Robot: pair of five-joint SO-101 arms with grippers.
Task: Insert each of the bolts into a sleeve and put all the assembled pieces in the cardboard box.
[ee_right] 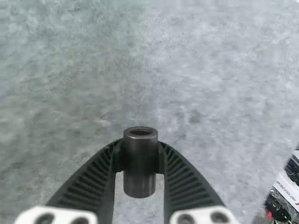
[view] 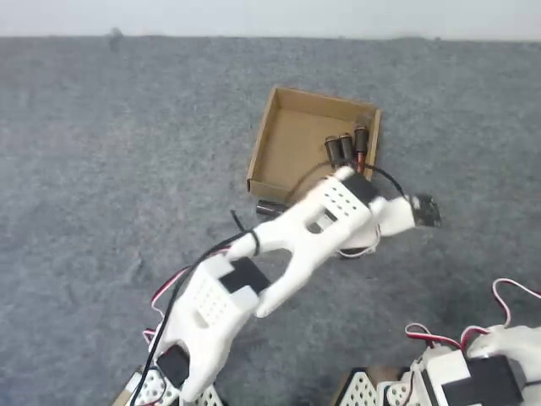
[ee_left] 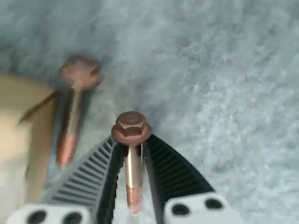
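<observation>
Progress: assembled pieces (view: 342, 150) lie in the cardboard box (view: 287, 139), at its 2 o'clock corner; more remain
Left fingers (ee_left: 173, 168): clamped on a bolt (ee_left: 131, 140), head pointing outward, long axis along the fingers
Right fingers (ee_right: 93, 182): clamped on a sleeve (ee_right: 139, 158), bore outward, not yet mated
Surface (view: 101, 169): loose sleeve (view: 269, 207) at box's 7 o'clock

And here's the left arm (view: 287, 245) lying right across the cardboard box (view: 292, 135), covering its near corner and one end of a dark sleeve (view: 268, 207) just outside it. The pieces in the box (view: 342, 150) are dark sleeves with copper bolt shafts sticking out. The right arm (view: 473, 376) is chopped off at the picture's edge. In the left wrist view a loose bolt (ee_left: 74, 102) lies blurred beside the cropped box. In the right wrist view a dark labelled part (ee_right: 287, 186) is cut off, unidentifiable.
</observation>
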